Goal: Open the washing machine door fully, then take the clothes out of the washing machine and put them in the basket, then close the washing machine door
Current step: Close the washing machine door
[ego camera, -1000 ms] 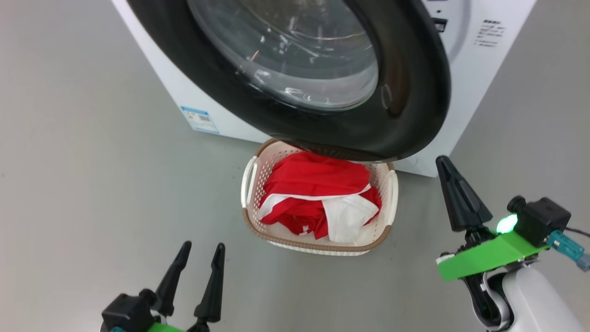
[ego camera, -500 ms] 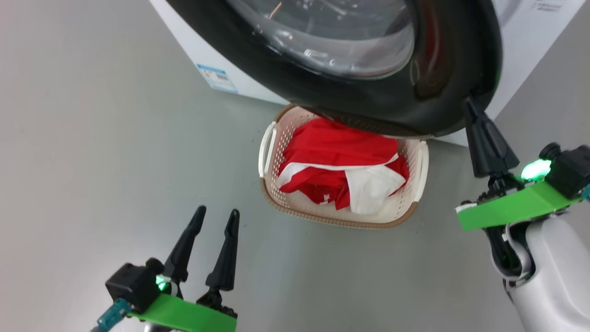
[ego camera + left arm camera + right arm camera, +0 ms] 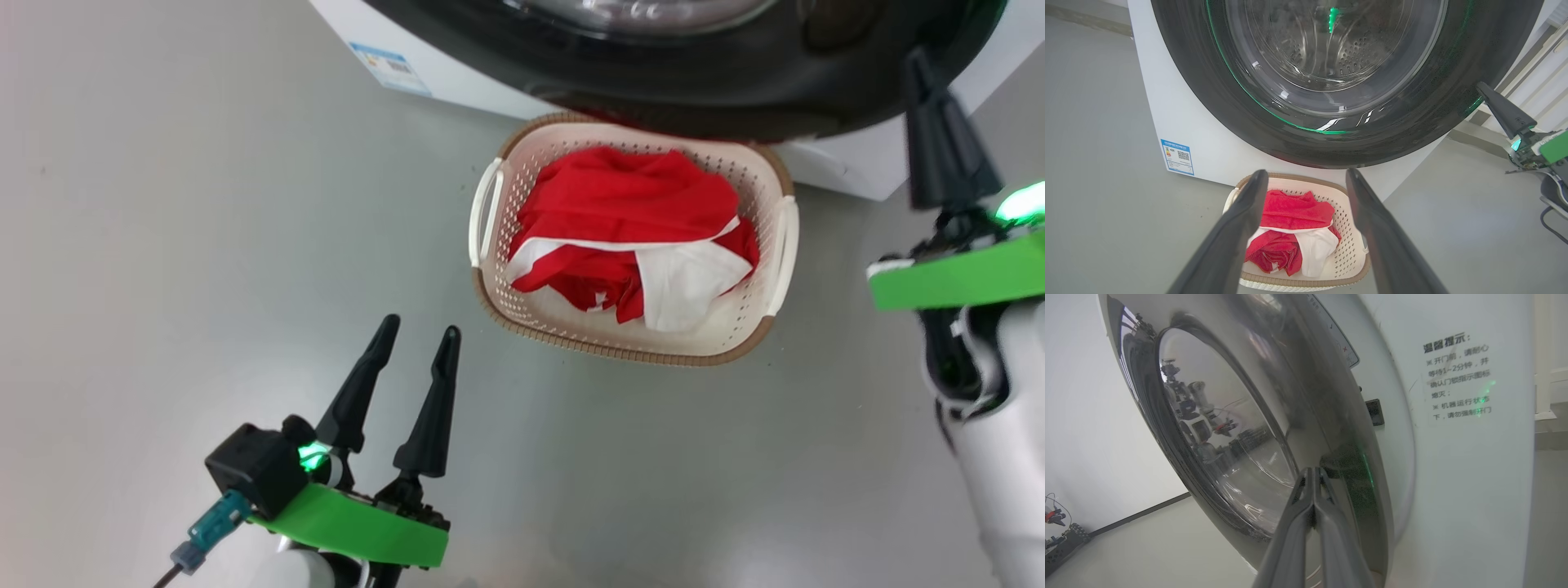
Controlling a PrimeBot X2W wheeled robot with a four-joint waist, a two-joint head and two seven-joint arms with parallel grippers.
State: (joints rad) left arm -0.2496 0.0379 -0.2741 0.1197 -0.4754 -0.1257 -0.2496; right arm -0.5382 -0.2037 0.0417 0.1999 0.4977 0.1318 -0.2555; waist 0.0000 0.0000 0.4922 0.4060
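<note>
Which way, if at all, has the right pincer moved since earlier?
Yes. The right pincer has gone forward, away from the basket, up to the washing machine door.

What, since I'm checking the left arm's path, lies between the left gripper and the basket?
Bare grey floor, nothing else, between the left gripper and the basket, as the head view shows.

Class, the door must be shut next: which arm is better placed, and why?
Right: the right gripper, shut, points at the door rim; the left gripper hangs open over the floor, short of the basket.
</note>
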